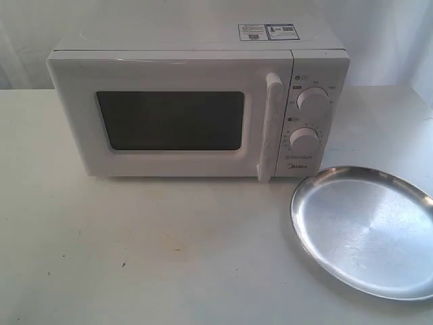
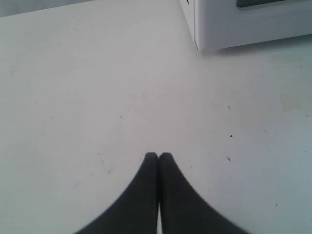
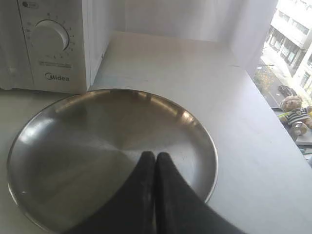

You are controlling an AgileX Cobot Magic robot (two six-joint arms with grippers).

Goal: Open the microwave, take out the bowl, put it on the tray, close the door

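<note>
On the table (image 1: 135, 257), one microwave (image 1: 196, 68), one tray (image 1: 369, 230), left tool (image 2: 158, 155), right tool (image 3: 155, 155), both pressed together.

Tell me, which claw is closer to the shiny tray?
Right. The right claw hangs in front of the tray; the left claw is off to the left, well away from the microwave.
</note>
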